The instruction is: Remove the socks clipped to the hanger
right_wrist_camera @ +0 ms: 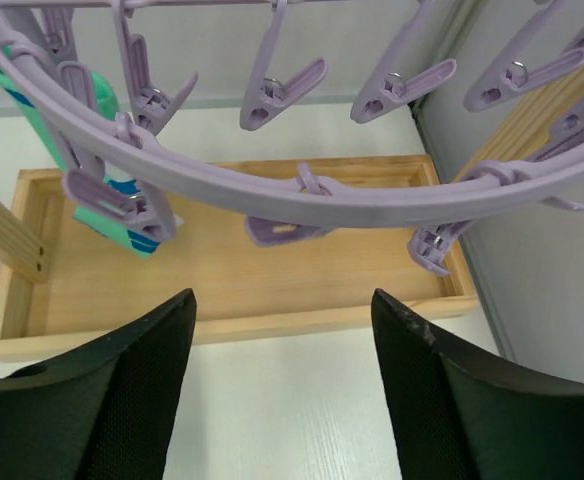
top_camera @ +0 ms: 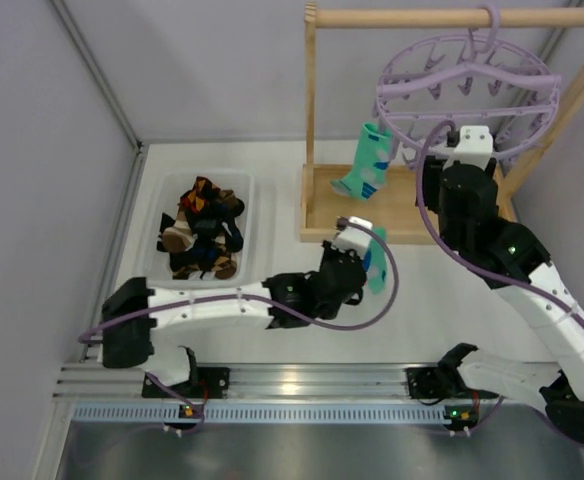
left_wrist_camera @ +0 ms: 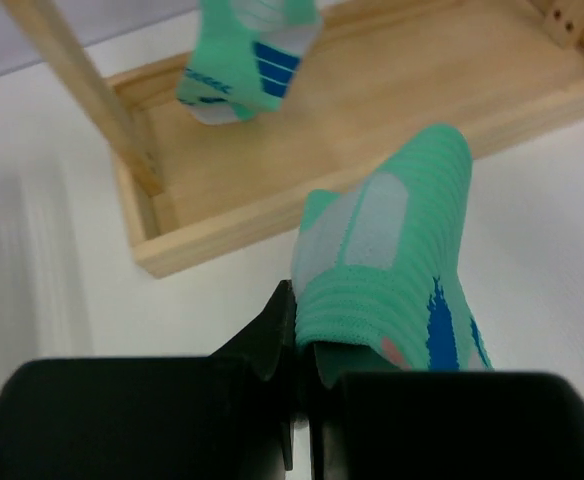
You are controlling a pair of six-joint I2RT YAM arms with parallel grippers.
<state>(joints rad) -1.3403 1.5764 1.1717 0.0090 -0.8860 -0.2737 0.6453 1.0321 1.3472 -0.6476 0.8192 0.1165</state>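
Most of the job looks done. A clear bin (top_camera: 244, 190) toward the far left corner of the table (top_camera: 272, 160) holds a heap of dark socks (top_camera: 200, 228), black with orange and brown showing, so those are already off the hanger (top_camera: 467, 88). The lilac hanger hangs by its hook from the rail of a wooden stand (top_camera: 310, 120) near the far right corner.

The left end effector (top_camera: 362, 250) is clenched on the cuff of a turquoise sock (top_camera: 376, 264), held over the middle of the table, just in front of the stand's base tray and free of any clip. The left wrist view shows that same sock (left_wrist_camera: 392, 260) pinched between the black jaws, its foot standing up towards the tray. This one seems to be off the hanger but not yet in the bin.

One more turquoise sock (top_camera: 367, 165) is clipped at the left side of the ring, dangling over the tray. In the right wrist view it shows at the left edge (right_wrist_camera: 122, 215) under a clip, while the other clips (right_wrist_camera: 282, 90) in sight hang empty.

The right end effector (top_camera: 444, 135) sits just below the ring, released and gripping nothing. That leaves binning the held sock and unclipping the last one.
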